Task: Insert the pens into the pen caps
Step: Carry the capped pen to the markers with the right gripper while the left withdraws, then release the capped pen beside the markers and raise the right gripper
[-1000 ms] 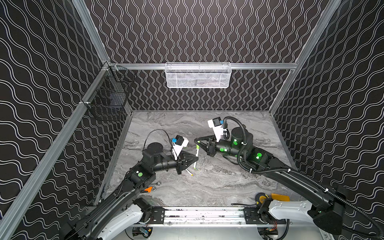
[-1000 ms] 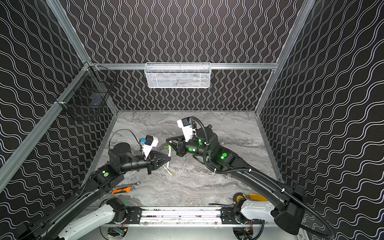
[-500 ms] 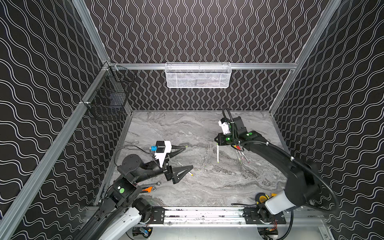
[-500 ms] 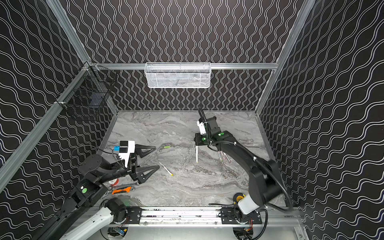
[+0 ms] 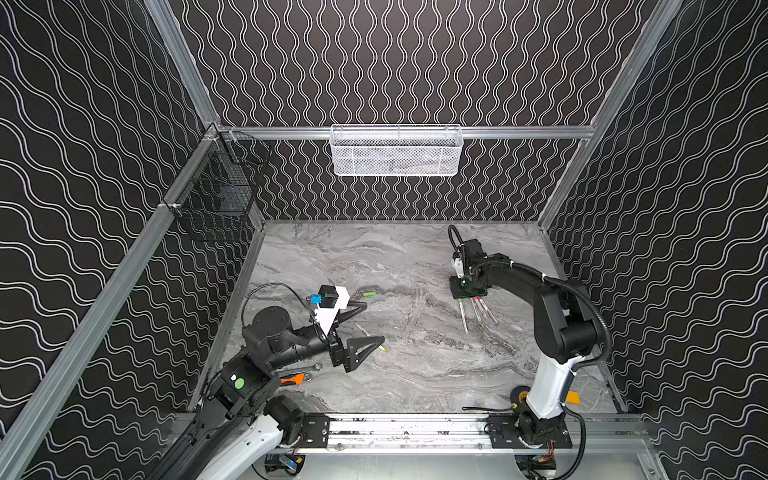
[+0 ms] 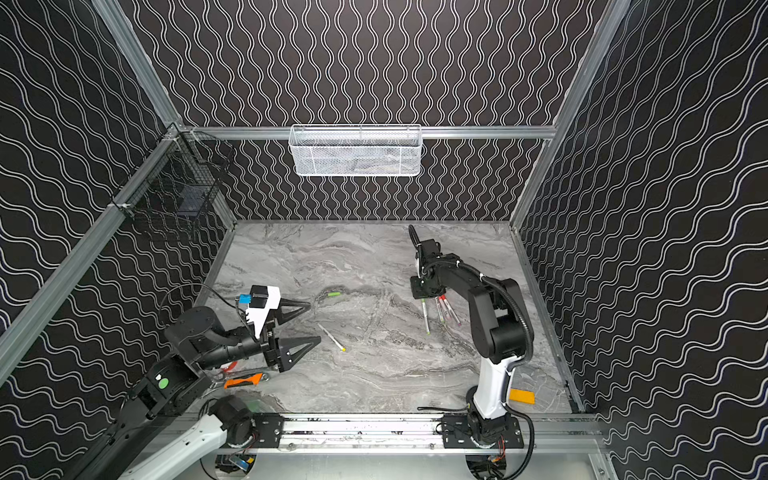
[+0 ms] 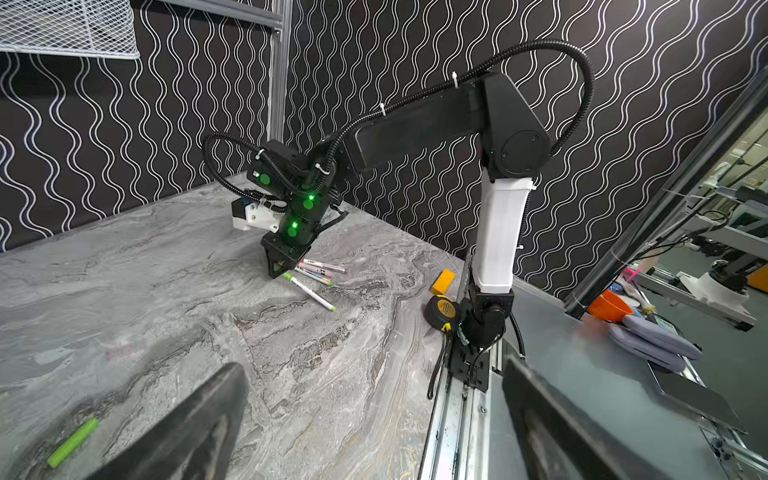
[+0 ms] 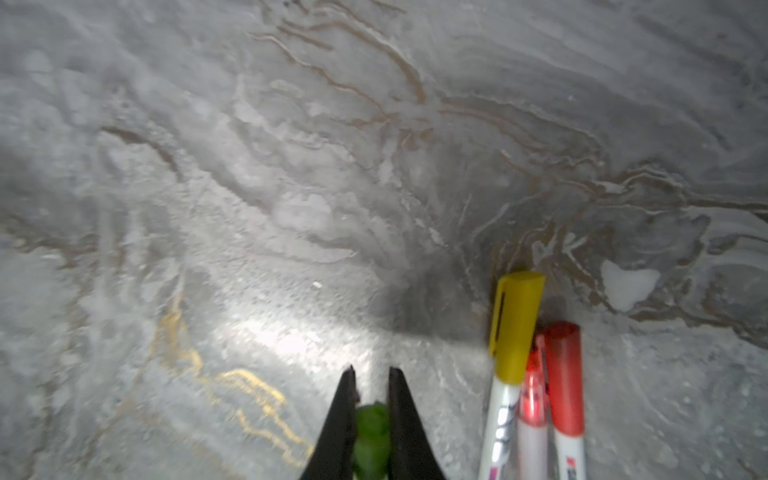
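My right gripper points down at the table and is shut on the green cap end of a white pen whose barrel rests on the marble. Beside it lie capped pens: one with a yellow cap and two with red caps, seen as a small bunch in both top views. My left gripper hangs wide open and empty on the left. An uncapped pen with a yellow end lies just past its fingertips. A loose green cap lies farther back.
An orange-handled tool and a silver wrench lie under the left arm. A tape measure and a yellow block sit by the right arm's base. A white mesh basket and a black wire basket hang on the walls.
The grippers met at the middle on one pen. The left one opened and drew back left. The right one carried the green-capped pen right and lowered it beside the other pens.
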Controlling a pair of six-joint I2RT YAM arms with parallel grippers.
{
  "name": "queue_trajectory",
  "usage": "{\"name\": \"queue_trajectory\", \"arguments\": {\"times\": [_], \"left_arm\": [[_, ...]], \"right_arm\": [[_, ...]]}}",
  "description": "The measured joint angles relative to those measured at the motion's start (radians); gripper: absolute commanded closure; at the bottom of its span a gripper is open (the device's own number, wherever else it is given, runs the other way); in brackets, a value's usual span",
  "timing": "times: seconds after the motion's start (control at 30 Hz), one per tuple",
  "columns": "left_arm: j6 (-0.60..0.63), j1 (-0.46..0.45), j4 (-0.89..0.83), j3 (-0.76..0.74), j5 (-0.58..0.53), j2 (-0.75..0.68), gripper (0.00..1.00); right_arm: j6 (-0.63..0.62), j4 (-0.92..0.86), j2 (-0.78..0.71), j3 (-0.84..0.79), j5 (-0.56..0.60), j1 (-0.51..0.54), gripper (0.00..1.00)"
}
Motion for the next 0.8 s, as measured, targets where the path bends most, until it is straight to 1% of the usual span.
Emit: {"name": "queue_trajectory", "arguments": {"times": [0.23,0.43,0.73,0.8], "left_arm": [[-0.002,0.0,0.016,-0.007,0.021,0.015,0.01],[-0.001,0.0,0.016,-0.009,0.022,-0.002,0.01],[-0.002,0.0,0.016,-0.011,0.021,0.002,0.01],[-0.002,0.0,0.016,-0.011,0.021,-0.002,0.01]], "right_arm": [[-0.033,0.002,0.052,0.032,0.023,-0.013,1.0],[-0.041,0.018,0.088,0.067,0.05,-0.013,0.99],[-0.057,0.017,0.116,0.112,0.087,-0.014,0.81],[-0.059,0.015,0.115,0.114,0.095,-0.014,0.75]]}}
